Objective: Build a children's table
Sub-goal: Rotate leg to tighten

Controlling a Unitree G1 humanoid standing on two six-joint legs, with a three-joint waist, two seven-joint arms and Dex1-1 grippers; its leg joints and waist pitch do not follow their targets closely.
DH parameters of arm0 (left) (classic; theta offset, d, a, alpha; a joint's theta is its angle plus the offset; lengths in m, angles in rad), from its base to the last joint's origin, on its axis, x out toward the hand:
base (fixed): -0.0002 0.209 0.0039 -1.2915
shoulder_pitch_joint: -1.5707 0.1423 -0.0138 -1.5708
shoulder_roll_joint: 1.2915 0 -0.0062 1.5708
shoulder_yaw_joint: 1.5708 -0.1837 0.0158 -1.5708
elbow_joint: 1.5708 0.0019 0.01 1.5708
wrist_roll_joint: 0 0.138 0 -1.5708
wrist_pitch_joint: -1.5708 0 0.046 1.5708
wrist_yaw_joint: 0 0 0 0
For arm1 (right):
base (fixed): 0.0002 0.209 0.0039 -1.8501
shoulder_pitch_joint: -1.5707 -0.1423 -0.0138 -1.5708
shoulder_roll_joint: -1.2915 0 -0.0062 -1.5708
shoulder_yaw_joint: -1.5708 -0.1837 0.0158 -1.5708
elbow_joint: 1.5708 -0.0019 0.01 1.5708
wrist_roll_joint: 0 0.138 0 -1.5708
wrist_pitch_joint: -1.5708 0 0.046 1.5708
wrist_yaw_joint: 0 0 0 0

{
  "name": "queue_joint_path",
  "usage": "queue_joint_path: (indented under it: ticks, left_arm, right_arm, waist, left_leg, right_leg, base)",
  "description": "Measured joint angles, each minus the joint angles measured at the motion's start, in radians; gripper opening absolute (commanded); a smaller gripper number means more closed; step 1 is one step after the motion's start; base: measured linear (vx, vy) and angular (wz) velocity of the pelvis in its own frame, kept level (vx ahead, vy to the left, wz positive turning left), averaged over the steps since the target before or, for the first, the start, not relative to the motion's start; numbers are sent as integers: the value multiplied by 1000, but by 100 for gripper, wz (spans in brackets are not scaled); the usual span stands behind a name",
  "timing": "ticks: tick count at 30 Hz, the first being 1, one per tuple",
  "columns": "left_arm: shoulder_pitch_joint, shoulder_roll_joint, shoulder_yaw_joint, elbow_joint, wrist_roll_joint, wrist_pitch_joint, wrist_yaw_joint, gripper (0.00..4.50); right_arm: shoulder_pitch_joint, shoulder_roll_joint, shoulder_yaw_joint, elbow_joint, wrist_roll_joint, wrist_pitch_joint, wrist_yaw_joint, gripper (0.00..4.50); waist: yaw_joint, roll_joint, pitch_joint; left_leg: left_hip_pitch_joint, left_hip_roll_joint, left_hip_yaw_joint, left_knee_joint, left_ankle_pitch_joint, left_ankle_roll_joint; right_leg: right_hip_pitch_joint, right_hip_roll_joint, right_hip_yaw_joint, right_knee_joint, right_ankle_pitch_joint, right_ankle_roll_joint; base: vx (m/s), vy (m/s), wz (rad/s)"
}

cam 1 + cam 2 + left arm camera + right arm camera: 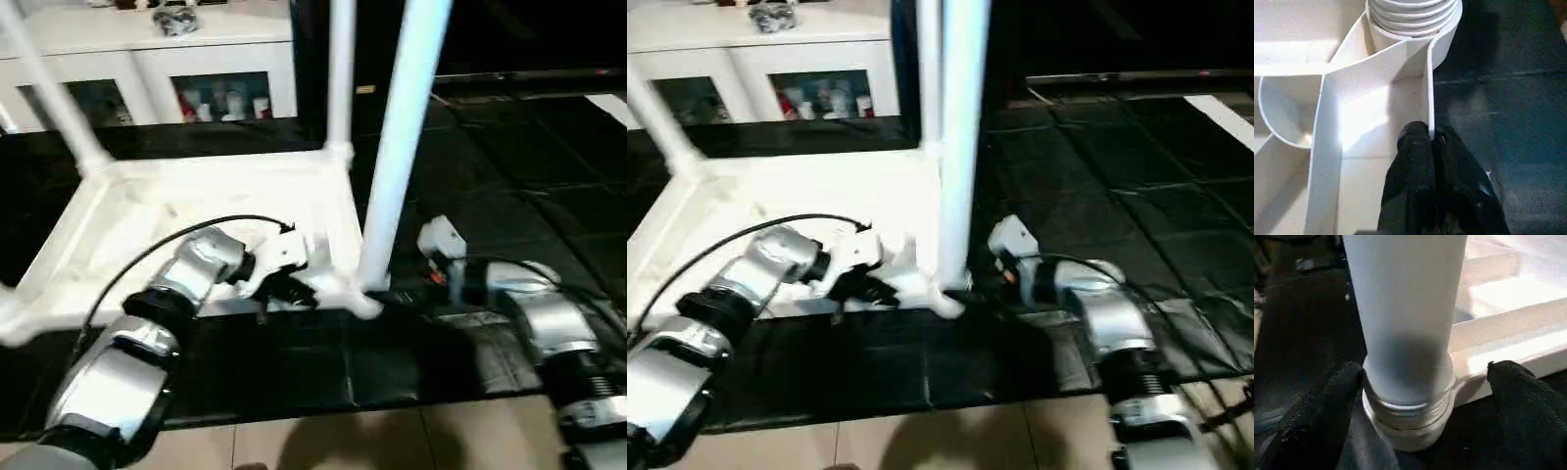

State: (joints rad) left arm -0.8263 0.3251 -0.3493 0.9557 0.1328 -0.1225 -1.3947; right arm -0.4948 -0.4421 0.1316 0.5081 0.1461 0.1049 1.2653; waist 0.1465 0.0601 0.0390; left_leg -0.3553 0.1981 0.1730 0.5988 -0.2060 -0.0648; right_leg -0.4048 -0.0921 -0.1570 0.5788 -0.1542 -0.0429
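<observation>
So the white table top (147,220) is lying upside down on the black floor mat (509,176), ribbed side up, with legs standing up out of its corner sockets. The left gripper (1432,142) has its black fingers pinched tight on the thin side wall right by the near corner socket (1415,19). The right gripper (1420,382) sits spread wide on either side of the near leg (402,147), fingers not touching it. A white glass-door cabinet (147,69) stands behind.
</observation>
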Motion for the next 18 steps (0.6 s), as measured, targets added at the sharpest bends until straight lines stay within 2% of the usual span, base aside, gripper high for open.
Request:
queue_joint_path:
  ticks: [11,18]
  left_arm:
    - [14,12,-24,-28,0,-47,-77,0]
    - [23,11,-30,-44,-1,-53,-85,0]
  right_arm:
    - [0,-2,55,1,4,-9,97,440]
    - [-1,13,72,7,4,-10,114,381]
  waist:
    - [7,-1,0]
    - [10,-1,0]
  left_leg:
    - [0,0,0,1,0,0]
    - [0,0,0,1,0,0]
  right_leg:
    - [0,0,0,0,-1,1]
    - [0,0,0,0,-1,2]
  base:
    - [0,0,0]
    - [0,0,0]
